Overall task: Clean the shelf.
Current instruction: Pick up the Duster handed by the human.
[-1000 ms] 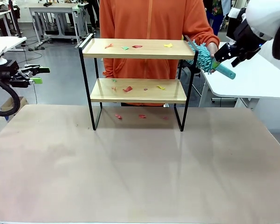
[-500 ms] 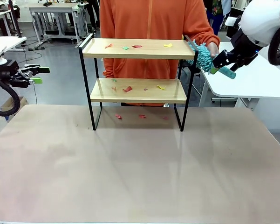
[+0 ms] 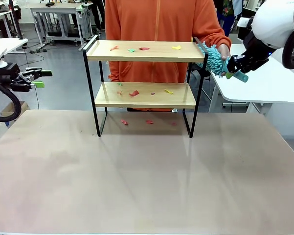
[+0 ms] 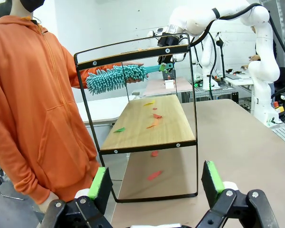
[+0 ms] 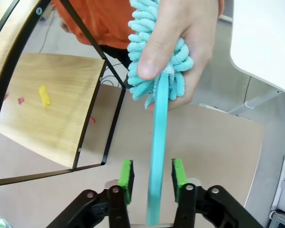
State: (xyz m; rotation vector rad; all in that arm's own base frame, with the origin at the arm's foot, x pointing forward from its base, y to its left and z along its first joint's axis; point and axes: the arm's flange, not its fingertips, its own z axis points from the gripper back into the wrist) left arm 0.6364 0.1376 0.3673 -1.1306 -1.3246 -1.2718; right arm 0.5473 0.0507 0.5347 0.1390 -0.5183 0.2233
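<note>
Clamping duster (image 5: 159, 123) handle in right gripper (image 5: 151, 178) just off shelf's (image 3: 112, 98) right end; sharing it with person's hand (image 5: 178, 38) clenched on fluffy head, pointing at top board (image 3: 186, 52).

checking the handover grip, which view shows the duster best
The right wrist view: the duster has its teal handle between the green pads of the right gripper, while the person's hand holds the fluffy head. The front view shows it small, beside the top right corner of the shelf. The left wrist view shows it far off, behind the top rail.
</note>
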